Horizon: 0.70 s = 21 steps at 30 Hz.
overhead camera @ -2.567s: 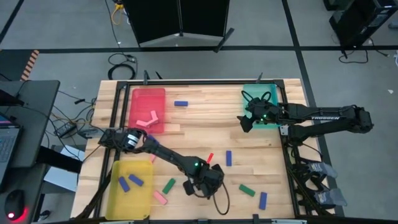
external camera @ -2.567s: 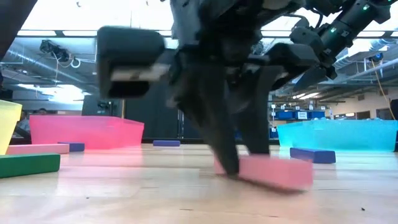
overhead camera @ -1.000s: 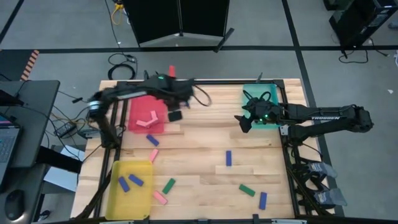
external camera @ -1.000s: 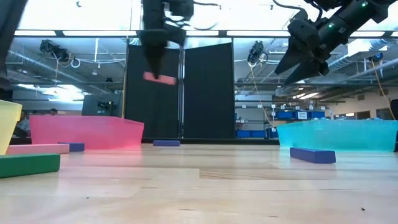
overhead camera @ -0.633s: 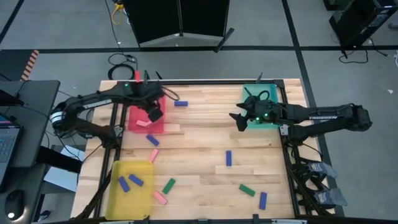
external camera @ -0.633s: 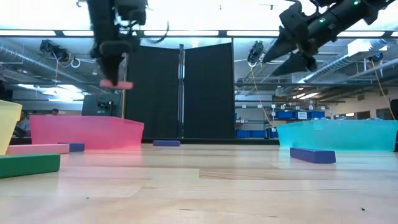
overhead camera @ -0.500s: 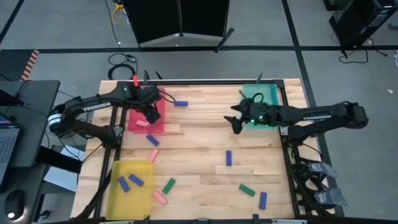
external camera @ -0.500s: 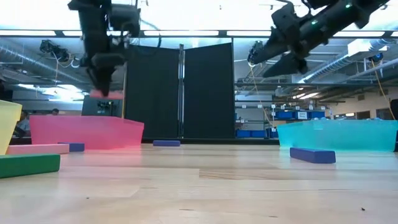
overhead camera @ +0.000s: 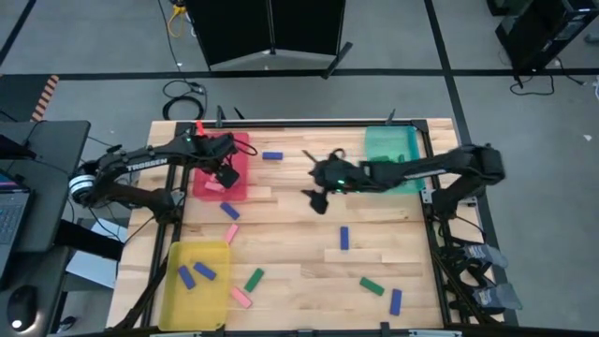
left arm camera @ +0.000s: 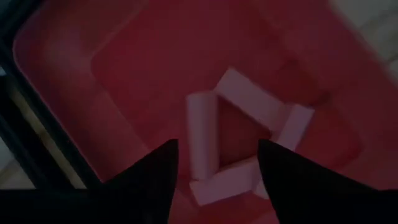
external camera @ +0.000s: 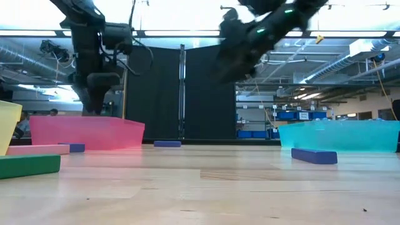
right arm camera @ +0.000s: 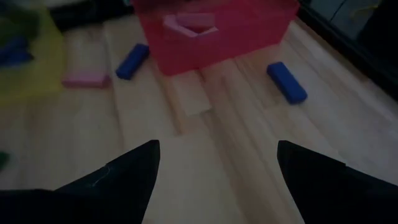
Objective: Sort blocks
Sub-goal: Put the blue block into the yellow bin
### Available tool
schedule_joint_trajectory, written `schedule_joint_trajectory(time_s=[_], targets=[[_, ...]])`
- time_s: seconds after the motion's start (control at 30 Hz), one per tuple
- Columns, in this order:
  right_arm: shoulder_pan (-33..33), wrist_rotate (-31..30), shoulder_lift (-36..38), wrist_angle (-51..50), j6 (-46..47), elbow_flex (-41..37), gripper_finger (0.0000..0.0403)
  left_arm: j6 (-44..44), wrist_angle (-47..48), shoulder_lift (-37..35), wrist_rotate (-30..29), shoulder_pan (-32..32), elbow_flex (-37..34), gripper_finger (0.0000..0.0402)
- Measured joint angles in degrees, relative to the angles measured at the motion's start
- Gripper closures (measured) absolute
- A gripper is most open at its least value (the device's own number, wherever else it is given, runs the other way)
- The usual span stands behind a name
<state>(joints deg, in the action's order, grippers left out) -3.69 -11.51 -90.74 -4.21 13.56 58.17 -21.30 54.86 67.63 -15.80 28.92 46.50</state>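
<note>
Blocks closest to you sit along the bottom of the high view: a pink block (overhead camera: 241, 298) beside the yellow tray (overhead camera: 196, 283), which holds two blue blocks (overhead camera: 195, 274), then a green block (overhead camera: 254, 279) just above the pink one, and at lower right a second green block (overhead camera: 372, 286) with a blue block (overhead camera: 396, 300) next to it. Move up the frame and you find another blue block (overhead camera: 343, 238) lying alone on the wooden table (overhead camera: 299, 253), with a pink and a blue block (overhead camera: 230, 222) left of centre. Above those, your right gripper (overhead camera: 315, 197) hangs over the middle of the table, fingers spread wide and holding nothing, well away from the teal tray (overhead camera: 391, 150) at upper right. Your left gripper (overhead camera: 225, 174) hovers over the red tray (overhead camera: 223, 167) at upper left; its wrist view shows the fingers (left arm camera: 155, 180) parted and empty, with several pink blocks (left arm camera: 242, 146) lying loose on the tray floor below them. Farthest from you, one more blue block (overhead camera: 272, 155) rests on the table just right of the red tray.
</note>
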Motion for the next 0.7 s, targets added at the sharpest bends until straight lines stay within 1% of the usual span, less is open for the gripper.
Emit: schedule_joint_trajectory(time_s=[0.13, 0.23, 0.33, 0.5, 0.57, 0.7], targets=[[-2.61, 1.79, -9.15, -5.82, -7.59, 10.56, 0.0067, -0.41, -5.62, -6.31, 1.1, -0.13, 0.0, 0.0147], [-4.89, 3.94, -14.97, -8.17, -12.81, 17.23, 0.0066, -1.9, -9.36, -12.68, 3.08, -0.14, 0.0, 0.0143], [-7.4, 5.35, -20.17, -10.35, -17.48, 23.22, 0.0066, -4.37, -10.74, -18.88, 3.89, -1.07, 0.04, 0.0145], [-11.73, 8.6, -28.26, -14.7, -23.68, 32.62, 0.0066, -7.97, -10.88, -26.68, 3.99, -5.32, 0.04, 0.0151], [-13.11, 9.81, -31.46, -16.86, -25.52, 36.16, 0.0066, -9.09, -12.54, -29.09, 3.97, -7.6, 0.04, 0.0151], [-14.89, 10.23, -36.87, -20.06, -27.47, 42.6, 0.0066, -9.88, -16.41, -32.19, 3.92, -11.49, 0.04, 0.0152]])
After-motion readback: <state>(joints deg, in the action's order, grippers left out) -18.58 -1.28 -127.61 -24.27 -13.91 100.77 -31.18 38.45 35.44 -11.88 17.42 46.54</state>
